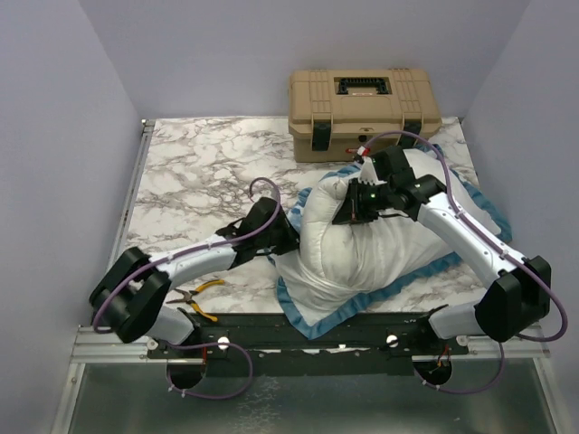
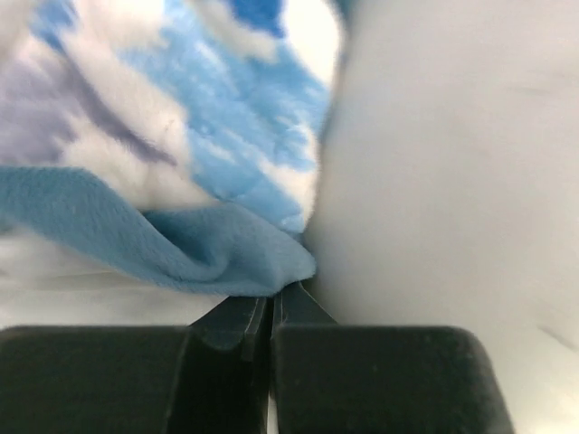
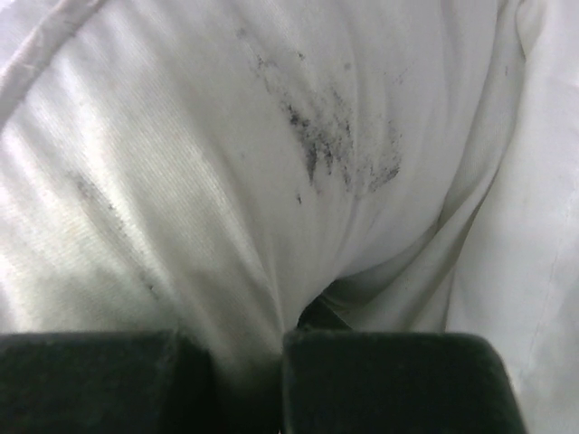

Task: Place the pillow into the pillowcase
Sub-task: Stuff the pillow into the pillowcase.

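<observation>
The white pillow [image 1: 380, 249] lies bunched on the right half of the table, on top of the pillowcase [image 1: 362, 314], whose blue frill shows around it. My left gripper [image 1: 291, 237] is at the pillow's left end. In the left wrist view it [image 2: 271, 303] is shut, with the pillowcase [image 2: 199, 117] frill pinched at its tips and the pillow [image 2: 452, 181] to the right. My right gripper [image 1: 348, 210] sits on top of the pillow's raised left part. In the right wrist view it [image 3: 262, 334] is shut on a fold of the speckled pillow [image 3: 226, 181] fabric.
A tan toolbox [image 1: 365, 113] stands at the back edge, just behind the pillow. Yellow-handled pliers [image 1: 194, 298] lie near the left arm's base. The marble table [image 1: 199, 172] is walled in at the back and on both sides.
</observation>
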You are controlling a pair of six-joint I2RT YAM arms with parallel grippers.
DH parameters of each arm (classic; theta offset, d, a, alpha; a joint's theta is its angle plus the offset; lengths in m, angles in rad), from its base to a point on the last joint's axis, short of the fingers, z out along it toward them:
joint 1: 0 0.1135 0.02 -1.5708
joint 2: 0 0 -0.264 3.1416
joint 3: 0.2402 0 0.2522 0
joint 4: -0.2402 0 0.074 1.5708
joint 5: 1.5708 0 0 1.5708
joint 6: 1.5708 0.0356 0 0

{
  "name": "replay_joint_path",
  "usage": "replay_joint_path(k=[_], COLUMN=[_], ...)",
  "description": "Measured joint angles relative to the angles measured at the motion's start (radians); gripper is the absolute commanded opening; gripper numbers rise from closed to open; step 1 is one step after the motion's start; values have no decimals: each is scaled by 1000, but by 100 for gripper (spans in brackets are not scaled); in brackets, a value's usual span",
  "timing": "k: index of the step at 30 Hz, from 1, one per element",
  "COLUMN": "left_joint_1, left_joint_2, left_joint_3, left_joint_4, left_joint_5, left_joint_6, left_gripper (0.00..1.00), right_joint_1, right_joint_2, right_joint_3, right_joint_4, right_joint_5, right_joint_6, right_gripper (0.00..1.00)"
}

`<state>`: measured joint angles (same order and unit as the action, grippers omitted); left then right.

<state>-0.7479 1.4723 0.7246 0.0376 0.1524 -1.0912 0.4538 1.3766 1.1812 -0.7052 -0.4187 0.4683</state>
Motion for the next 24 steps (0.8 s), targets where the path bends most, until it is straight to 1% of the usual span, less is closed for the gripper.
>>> replay_joint_path(k=[2,7,10,13,15,20,24], left_joint_1=[0,24,48,66,72,75,83], left_joint_2=[-81,-341,-430,-454,-450,-412,-379], left_joint_3=[-4,-45,-103,-155,-170,-169,-137], left_joint_4=[-7,7,45,79,96,117,89], left_joint_5=[-30,-105,-113,-112,-112,-113,-119], left_joint_6=[0,-18,-53,-84,-102,-115,-104], left_gripper=[0,0,0,0,0,0,0], right_joint_1=[0,-3,2,36,83,184,210], right_joint_2=[20,109,166,220,261,336,355], right_joint_3=[16,91,133,168,191,200,177], right_joint_4=[-2,-25,-33,-42,-46,-37,-6], right_joint_5=[0,-11,-31,-39,-39,-38,-42], right_joint_6=[-11,-51,-75,-106,-132,-175,-195], right_gripper=[0,0,0,0,0,0,0])
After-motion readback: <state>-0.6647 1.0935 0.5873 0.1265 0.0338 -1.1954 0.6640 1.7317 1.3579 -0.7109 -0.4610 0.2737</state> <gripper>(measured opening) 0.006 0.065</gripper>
